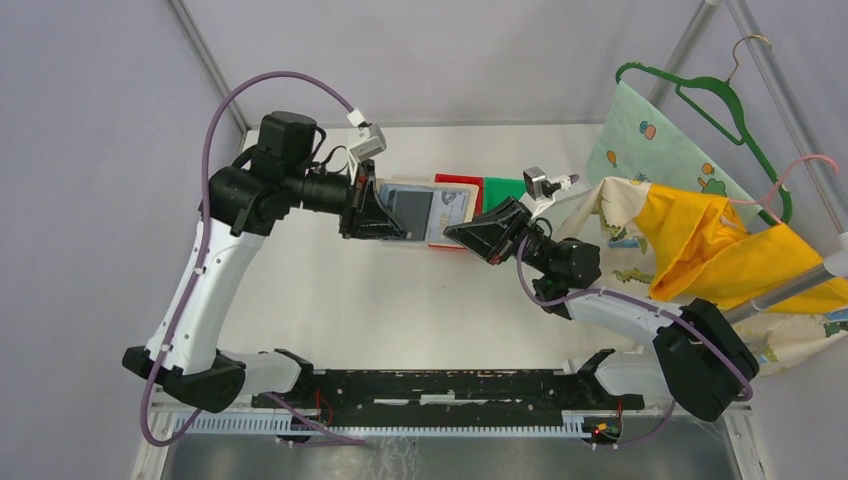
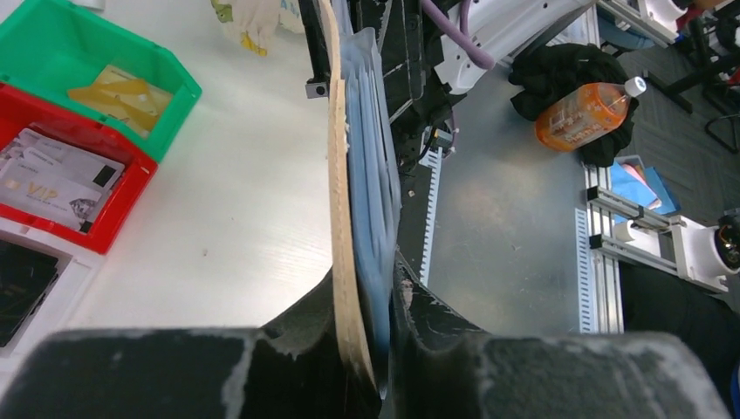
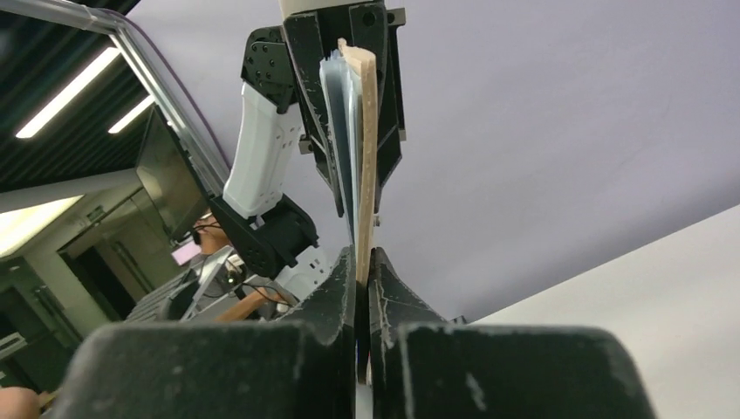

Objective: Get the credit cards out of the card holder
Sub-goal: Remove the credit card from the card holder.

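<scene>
Tan, flat rectangular card holder [image 1: 425, 212] is held in the air between the two arms, above the white table [image 1: 350, 300] and in front of a row of plastic bins. One short end is clamped in the black two-finger left gripper [image 1: 372, 212] and the opposite end in the black right gripper [image 1: 458, 230]; each pair of jaws is closed tight on it, with no gap to be seen beside the material.

From the left wrist the card holder [image 2: 339, 218] is seen edge-on and upright, its tan outer leaf on the left and its blue-grey inner panel [image 2: 368, 175] pressed against it on the right, both running down into the closed fingers [image 2: 436, 349].

From the right wrist the same edge [image 3: 367, 157] rises straight from between the closed fingertips [image 3: 336, 297], and the left gripper [image 3: 349, 52] is seen gripping its far end.

Pale grey-white credit cards [image 2: 52, 179] are seen lying flat in the red plastic bin [image 2: 131, 196]. Yellowish pieces lie in the green plastic bin [image 2: 179, 92] just beside it, and a dark object lies in the white bin [image 2: 65, 271] on its other side. A card can be seen inside the holder.
</scene>
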You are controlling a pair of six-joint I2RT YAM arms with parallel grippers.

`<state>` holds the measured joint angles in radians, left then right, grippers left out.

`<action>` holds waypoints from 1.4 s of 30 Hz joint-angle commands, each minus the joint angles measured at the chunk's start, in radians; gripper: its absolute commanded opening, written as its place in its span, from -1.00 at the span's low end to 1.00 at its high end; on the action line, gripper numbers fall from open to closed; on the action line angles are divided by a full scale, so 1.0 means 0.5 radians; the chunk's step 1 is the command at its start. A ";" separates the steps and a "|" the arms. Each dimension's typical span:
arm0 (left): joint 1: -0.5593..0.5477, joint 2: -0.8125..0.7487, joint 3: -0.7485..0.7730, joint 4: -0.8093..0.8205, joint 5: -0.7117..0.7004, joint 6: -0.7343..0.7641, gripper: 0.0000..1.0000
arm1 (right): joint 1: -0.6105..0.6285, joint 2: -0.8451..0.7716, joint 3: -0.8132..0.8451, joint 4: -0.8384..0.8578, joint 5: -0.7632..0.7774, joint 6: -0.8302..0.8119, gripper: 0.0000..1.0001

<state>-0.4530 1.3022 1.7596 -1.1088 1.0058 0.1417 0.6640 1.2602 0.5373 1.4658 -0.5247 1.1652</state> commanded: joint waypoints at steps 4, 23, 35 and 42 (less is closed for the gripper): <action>0.006 -0.132 -0.166 -0.100 -0.405 0.383 0.10 | 0.004 -0.121 0.140 -0.343 -0.293 -0.162 -1.00; 0.004 -0.275 -0.386 -0.570 -0.289 1.245 0.28 | 0.325 -0.181 1.064 -3.359 -0.291 -2.079 -1.00; 0.005 -0.129 -0.396 -0.492 -0.043 1.090 -0.02 | 0.559 0.102 1.513 -3.640 -0.146 -2.293 -1.00; 0.002 -0.093 -0.397 -0.639 -0.029 1.180 -0.53 | 0.562 0.120 1.553 -3.563 -0.211 -2.284 -1.00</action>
<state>-0.4507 1.2522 1.5452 -1.3914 0.9401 0.7033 0.9424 1.3239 1.2499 -0.3794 -0.6106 0.0448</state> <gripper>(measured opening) 0.306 0.023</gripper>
